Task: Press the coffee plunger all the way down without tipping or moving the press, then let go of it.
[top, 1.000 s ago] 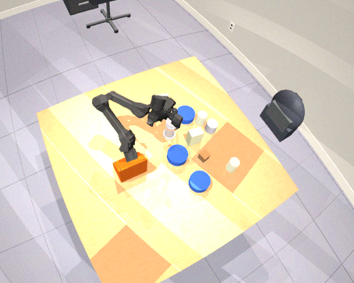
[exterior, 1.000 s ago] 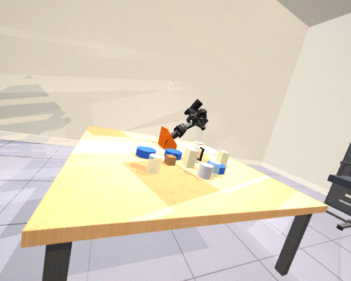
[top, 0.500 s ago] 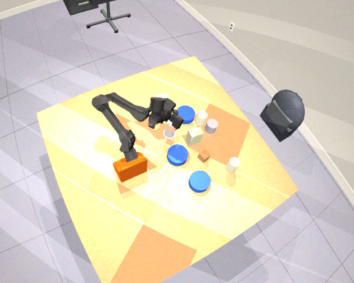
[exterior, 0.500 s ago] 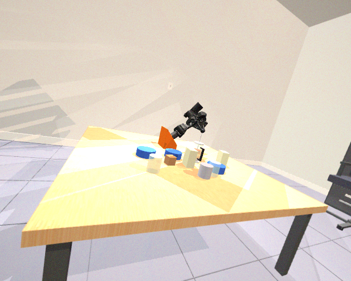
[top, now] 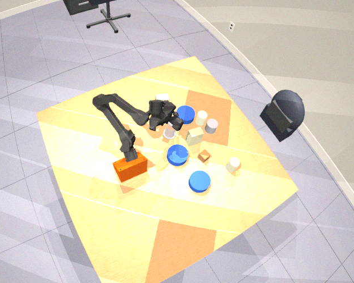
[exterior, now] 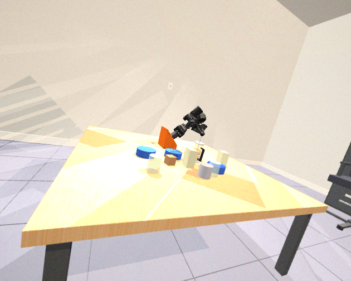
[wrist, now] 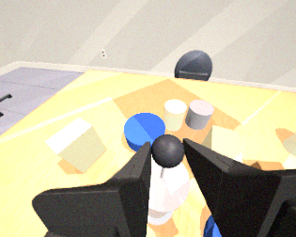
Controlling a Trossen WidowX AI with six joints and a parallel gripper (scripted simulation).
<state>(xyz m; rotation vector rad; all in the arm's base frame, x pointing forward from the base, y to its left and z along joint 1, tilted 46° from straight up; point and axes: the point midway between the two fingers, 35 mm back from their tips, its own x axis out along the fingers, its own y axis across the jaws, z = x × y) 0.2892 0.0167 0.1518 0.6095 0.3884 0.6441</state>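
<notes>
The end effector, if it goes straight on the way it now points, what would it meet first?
The end effector, shut on the plunger knob, points down, so the coffee press lid comes first; its distance is unclear.

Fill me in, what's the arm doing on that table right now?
The arm's gripper is shut on the black knob at the top of the coffee press plunger, one finger on each side. The press body stands upright directly below, with a short stretch of rod visible under the knob, so the plunger is not fully down. Blue discs, pale cylinders and blocks stand close around the press, apart from it.
</notes>
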